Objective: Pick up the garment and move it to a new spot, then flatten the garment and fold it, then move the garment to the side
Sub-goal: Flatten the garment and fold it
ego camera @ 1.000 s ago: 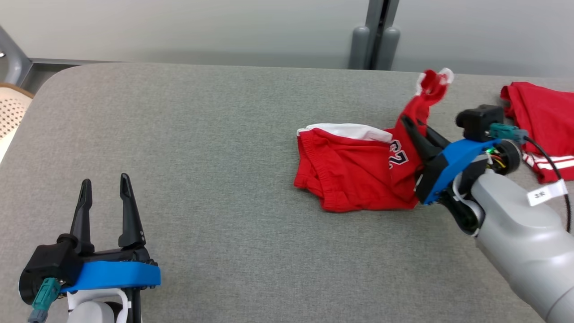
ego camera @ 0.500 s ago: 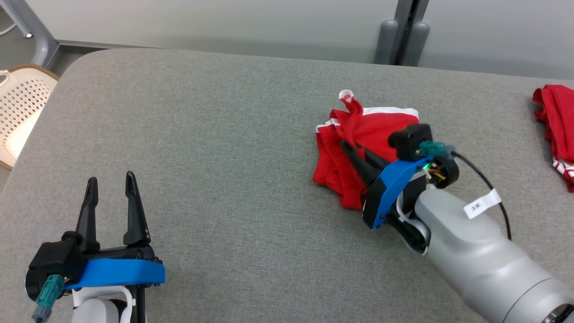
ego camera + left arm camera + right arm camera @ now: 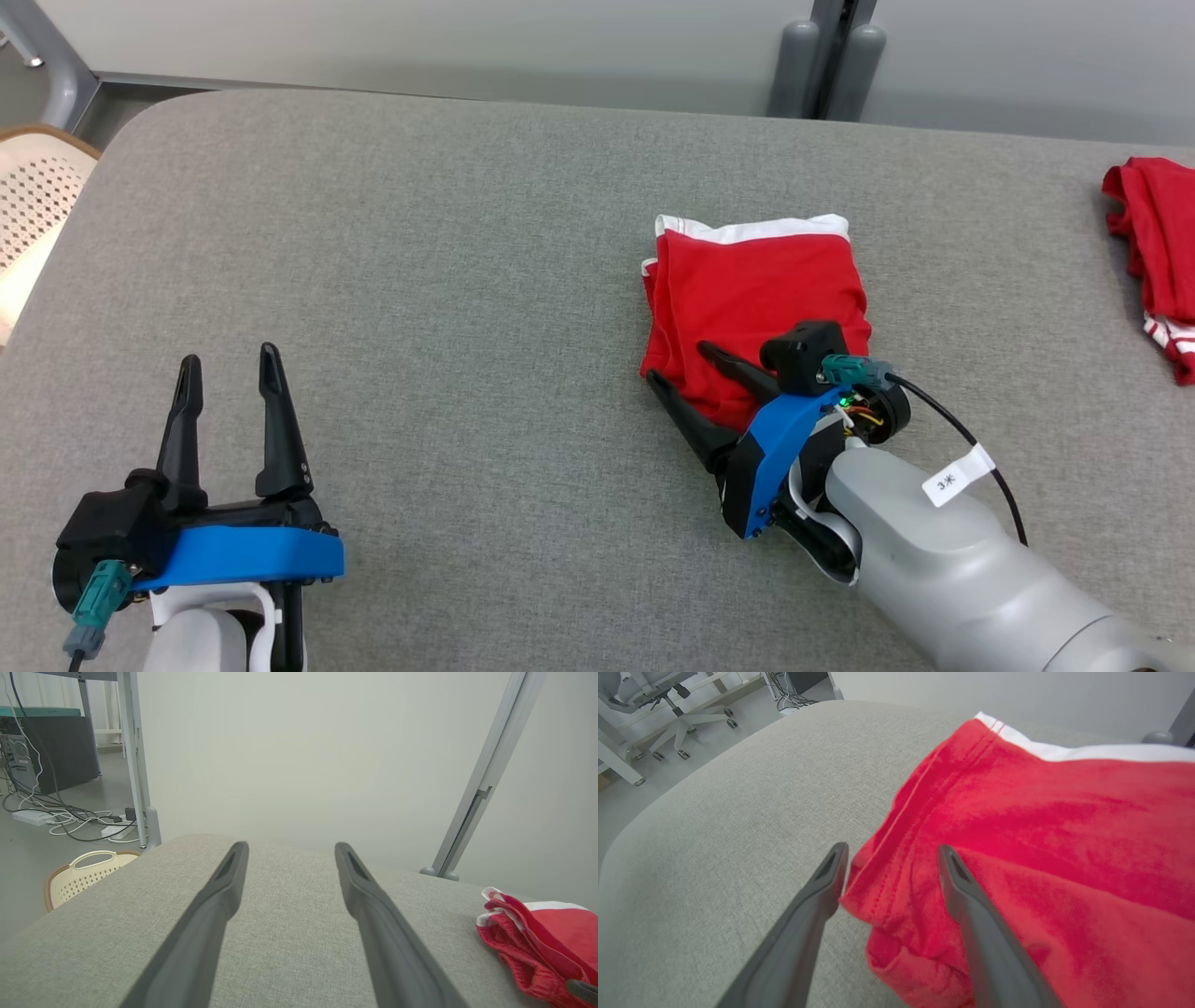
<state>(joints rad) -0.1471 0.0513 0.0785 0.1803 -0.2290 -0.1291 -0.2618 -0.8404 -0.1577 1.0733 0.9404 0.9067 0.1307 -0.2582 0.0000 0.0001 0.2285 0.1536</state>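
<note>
Now my right gripper (image 3: pixel 677 362) stands wide astride a corner of the folded garment (image 3: pixel 756 280) on the table (image 3: pixel 420 280) (left gripper (image 3: pixel 230 354) wide too, idle). I'd grip deep, catching every layer, before sliding it aside.

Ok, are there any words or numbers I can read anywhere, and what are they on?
White tag hanging beside the right arm: a couple of dark marks, too small and blurred to read.
Folded red garment: no letters or numbers on the face turned up.
Nothing else here carries writing.
</note>
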